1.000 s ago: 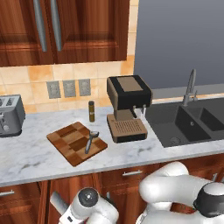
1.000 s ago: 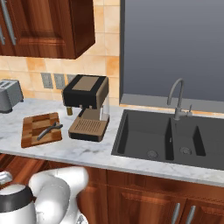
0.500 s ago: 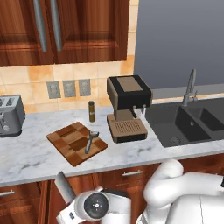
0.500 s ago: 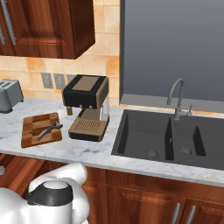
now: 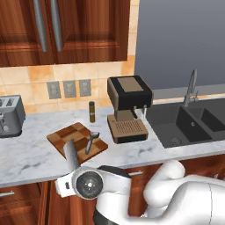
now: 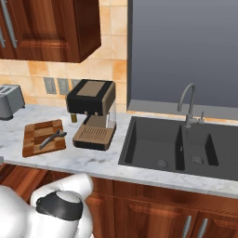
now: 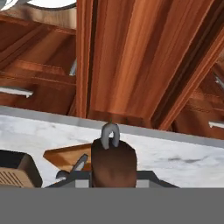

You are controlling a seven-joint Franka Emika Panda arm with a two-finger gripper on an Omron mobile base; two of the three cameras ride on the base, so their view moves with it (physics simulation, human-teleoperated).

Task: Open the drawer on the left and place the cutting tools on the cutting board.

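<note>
My gripper (image 5: 74, 170) is raised in front of the counter's front edge, just below the cutting board (image 5: 70, 136). It is shut on the cleaver, whose silver blade (image 5: 71, 154) points up past the counter edge. In the hand view the cleaver's dark handle (image 7: 113, 162), with its silver end ring, sits between the gripper (image 7: 113, 177) fingers. The patchwork cutting board (image 6: 39, 135) lies flat on the marble with the slim grey tool (image 5: 91, 141) (image 6: 52, 138) across it. Red-brown wood of the drawer (image 6: 21, 179) juts out under the counter at the left.
A coffee machine (image 5: 128, 107) stands right of the board, with a small dark bottle (image 5: 92, 112) behind it. A toaster (image 5: 9, 116) sits at the far left and a dark sink (image 5: 193, 125) with a faucet (image 6: 188, 104) lies to the right. Upper cabinets (image 5: 66, 26) hang above.
The hand has lifted and moved forward with the cleaver; its blade now rises over the counter edge by the board. The board and the slim tool have not moved.
</note>
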